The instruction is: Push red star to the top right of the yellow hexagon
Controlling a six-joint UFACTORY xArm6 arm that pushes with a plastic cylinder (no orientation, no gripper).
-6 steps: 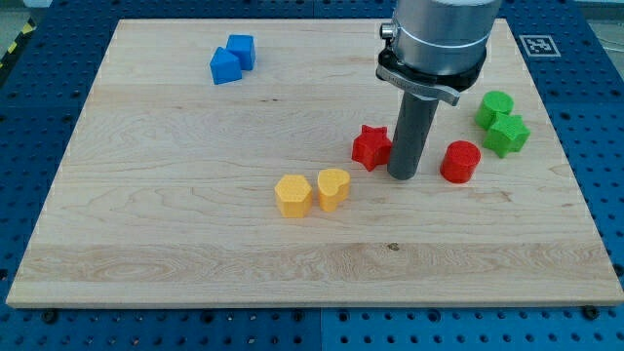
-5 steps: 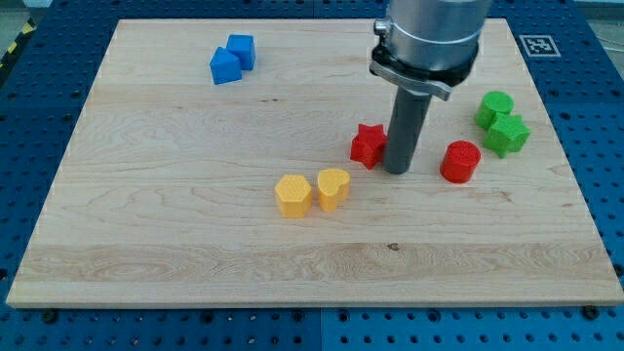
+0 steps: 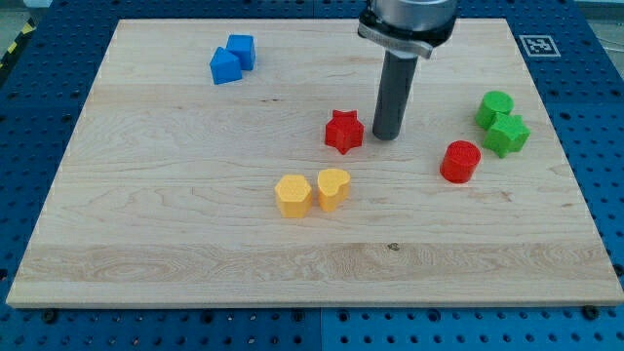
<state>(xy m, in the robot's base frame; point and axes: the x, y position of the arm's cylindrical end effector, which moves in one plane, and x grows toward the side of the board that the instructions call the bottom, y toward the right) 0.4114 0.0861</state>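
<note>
The red star [image 3: 343,131] lies near the board's middle, above and to the right of the yellow hexagon [image 3: 292,195]. A yellow heart-like block [image 3: 332,188] sits just right of the hexagon, with a small gap between them, directly below the star. My tip [image 3: 386,136] stands just right of the red star, a small gap between them.
A red cylinder [image 3: 460,161] lies to the right of my tip. Two green blocks [image 3: 502,123] sit near the right edge. Two blue blocks [image 3: 232,58] sit at the upper left. The wooden board [image 3: 175,244] rests on a blue pegboard.
My tip has moved left and up the view. The red star has been pushed left and slightly up, and now stands above the yellow heart block.
</note>
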